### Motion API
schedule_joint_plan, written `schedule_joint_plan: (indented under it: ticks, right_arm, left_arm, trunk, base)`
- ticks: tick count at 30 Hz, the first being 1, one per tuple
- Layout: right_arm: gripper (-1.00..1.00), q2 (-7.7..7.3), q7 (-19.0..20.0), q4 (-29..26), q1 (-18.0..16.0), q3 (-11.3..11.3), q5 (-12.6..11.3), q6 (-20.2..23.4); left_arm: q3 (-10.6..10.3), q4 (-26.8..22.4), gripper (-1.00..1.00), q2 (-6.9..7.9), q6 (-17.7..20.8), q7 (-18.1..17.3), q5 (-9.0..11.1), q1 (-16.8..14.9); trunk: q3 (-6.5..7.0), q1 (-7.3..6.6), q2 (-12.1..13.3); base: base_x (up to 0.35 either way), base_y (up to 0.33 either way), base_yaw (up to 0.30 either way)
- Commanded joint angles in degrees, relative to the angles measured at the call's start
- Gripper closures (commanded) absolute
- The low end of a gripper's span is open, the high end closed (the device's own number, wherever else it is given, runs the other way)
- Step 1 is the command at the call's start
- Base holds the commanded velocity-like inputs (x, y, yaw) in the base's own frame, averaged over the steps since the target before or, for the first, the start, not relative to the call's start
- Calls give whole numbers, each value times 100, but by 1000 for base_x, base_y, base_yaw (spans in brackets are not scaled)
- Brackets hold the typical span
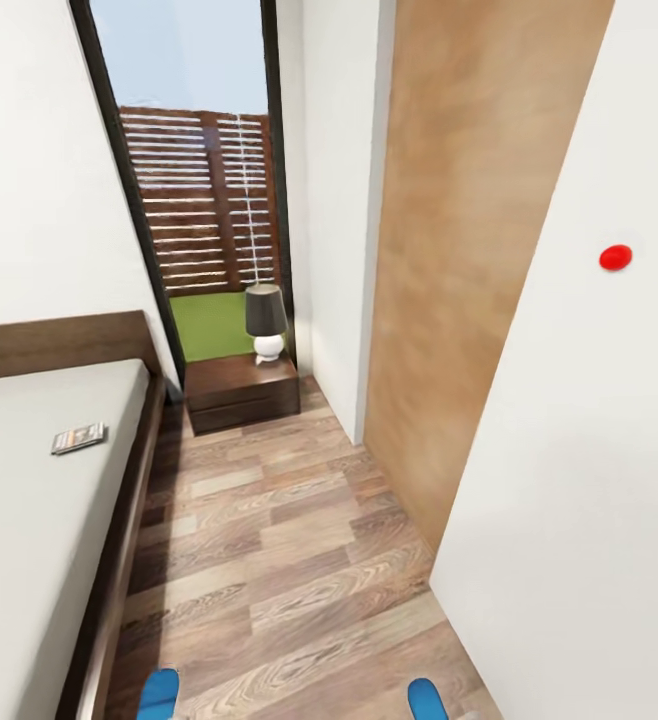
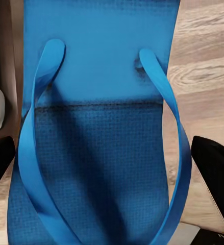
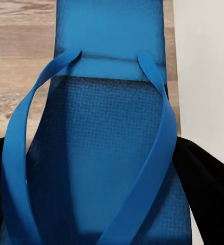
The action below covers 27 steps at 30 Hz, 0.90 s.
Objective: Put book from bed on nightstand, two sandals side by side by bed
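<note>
Head view: narrow aisle of wood-plank floor [image 1: 289,560], brown and grey tones, running between the bed [image 1: 39,500] on the left and a white wall [image 1: 589,500] on the right. A tan wood panel [image 1: 459,250] stands against that wall further in, and a small red dot [image 1: 616,257] sits on the white part.

Bed: dark wood frame and headboard, plain light grey mattress. The book [image 1: 78,437] lies flat on the mattress near the headboard end, close to the aisle-side edge.

Nightstand [image 1: 241,390]: dark brown, at the far end of the aisle just beside the bed's head corner. A lamp [image 1: 266,322] with a dark shade and white round base stands on top. Behind it, a tall dark-framed window [image 1: 199,180] showing grass and a slatted fence.

Sandals are off the floor, one per arm. The left sandal [image 2: 99,127] sits between the left gripper's [image 2: 109,163] dark fingers [image 2: 214,168], which pinch it from both sides. The right sandal [image 3: 112,153] is clamped the same way by the right gripper [image 3: 91,189]. Their blue tips show at the head view's bottom edge, well apart.
</note>
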Motion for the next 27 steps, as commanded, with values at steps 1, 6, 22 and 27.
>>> schedule_joint_plan:
  ticks: [1, 6, 22, 27]
  right_arm:
    - [100, 1, -27, 7, -6, 36, -21, -18]
    - [100, 1, -27, 7, -6, 38, -21, -18]
    - [100, 1, -27, 7, -6, 44, -13, -18]
    - [100, 1, -27, 7, -6, 44, -12, -18]
  left_arm:
    - [-20, 3, 100, 1, -20, 5, 42, -5]
    - [-19, 3, 100, 1, -20, 8, 43, -7]
    - [-23, 3, 100, 1, -20, 8, 38, -6]
    - [-24, 3, 100, 1, -20, 8, 37, -6]
  trunk:
    - [-9, 5, -8]
    - [-9, 5, -8]
    - [-9, 5, -8]
    - [-9, 5, -8]
  base:
    - [328, 17, 0]
    - [328, 7, 0]
    - [328, 1, 26]
    - [328, 0, 233]
